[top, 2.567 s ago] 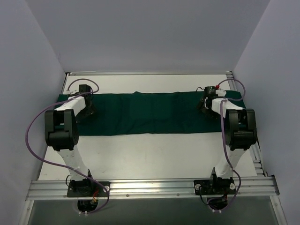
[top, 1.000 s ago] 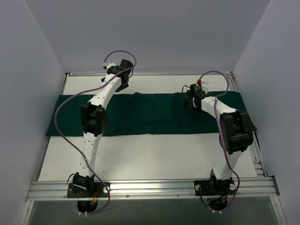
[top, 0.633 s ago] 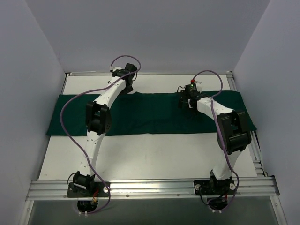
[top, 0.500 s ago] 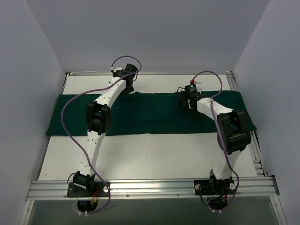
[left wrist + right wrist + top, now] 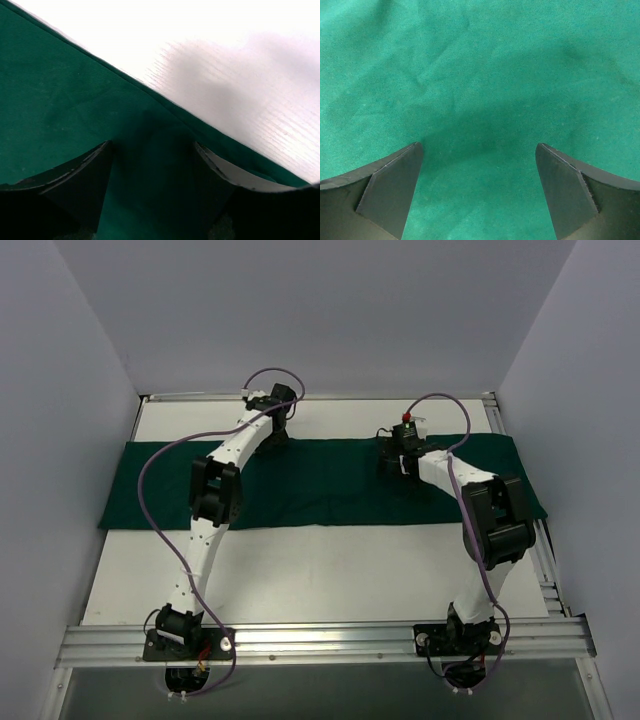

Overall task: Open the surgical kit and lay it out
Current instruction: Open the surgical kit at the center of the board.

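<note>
Our green wrap (image 5: pixel 330 490) lies as a long band across the far half of the table (image 5: pixel 300 570). We judge unfolding is in hand: the left gripper (image 5: pixel 152 145), jaws apart, sits at its far hem; the right gripper (image 5: pixel 479 145) hovers wide over it. Next we must pinch an edge. Neither gripper holds anything

The long dark green cloth wrap (image 5: pixel 330 485) is one plain colour on the flat white tabletop (image 5: pixel 330 570); thin purple cables (image 5: pixel 141 480) trail along white, black-jointed arms (image 5: pixel 240 440).
</note>
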### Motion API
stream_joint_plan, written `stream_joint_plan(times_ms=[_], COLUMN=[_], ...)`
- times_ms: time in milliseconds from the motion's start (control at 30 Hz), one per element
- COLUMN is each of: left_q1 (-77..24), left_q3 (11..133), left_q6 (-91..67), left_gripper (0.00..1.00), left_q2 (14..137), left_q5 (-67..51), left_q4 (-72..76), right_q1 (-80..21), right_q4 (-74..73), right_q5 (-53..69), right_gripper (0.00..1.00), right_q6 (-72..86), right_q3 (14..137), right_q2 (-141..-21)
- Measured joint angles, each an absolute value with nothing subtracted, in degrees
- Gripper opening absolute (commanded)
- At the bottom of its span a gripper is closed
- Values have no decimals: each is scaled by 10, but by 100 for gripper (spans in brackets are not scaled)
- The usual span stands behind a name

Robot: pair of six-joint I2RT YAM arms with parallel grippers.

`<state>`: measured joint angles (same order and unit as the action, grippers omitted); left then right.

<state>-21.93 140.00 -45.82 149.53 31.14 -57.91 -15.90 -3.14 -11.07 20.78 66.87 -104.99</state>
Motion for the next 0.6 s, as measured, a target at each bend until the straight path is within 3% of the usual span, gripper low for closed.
stream_joint_plan(times_ms=[200,367,600], left_q1=[-220,-220,-220], left_q3=[1404,1405,1405], left_q6=[-456,-451,-442], left_gripper=[59,41,24], left_q2=[1500,1501,1501], left_q5=[311,311,311], left_q4=[-573,-571,-566], right_q1=[-159,-160,-160], right_q4=[-29,-28,-27], right_q5=[-111,-111,-111], right_gripper=[91,91,91], right_q6=[207,207,207], right_q3=[665,665,664], right_q2=[-1050,-1050,-1050])
